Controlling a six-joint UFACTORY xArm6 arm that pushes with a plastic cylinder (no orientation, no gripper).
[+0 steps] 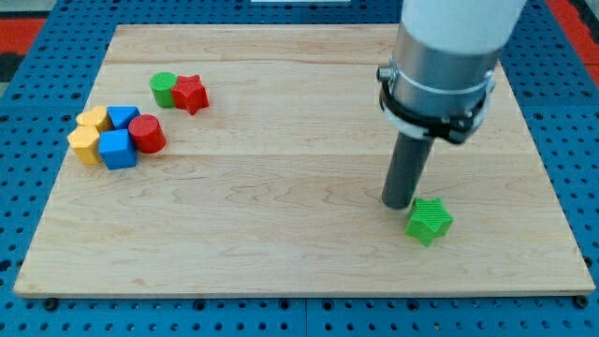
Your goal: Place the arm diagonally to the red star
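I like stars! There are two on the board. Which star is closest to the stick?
The green star. It sits right beside my tip, at the view's lower right. The red star is far off at the upper left, touching a green cylinder.

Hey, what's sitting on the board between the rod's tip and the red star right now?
Nothing: in the camera view, bare wood runs from my tip, beside the green star, to the red star. The green cylinder lies beyond it.

Bright even light from above; soft short shadows beside blocks; pale wooden board [281,187] sharp, no glare.
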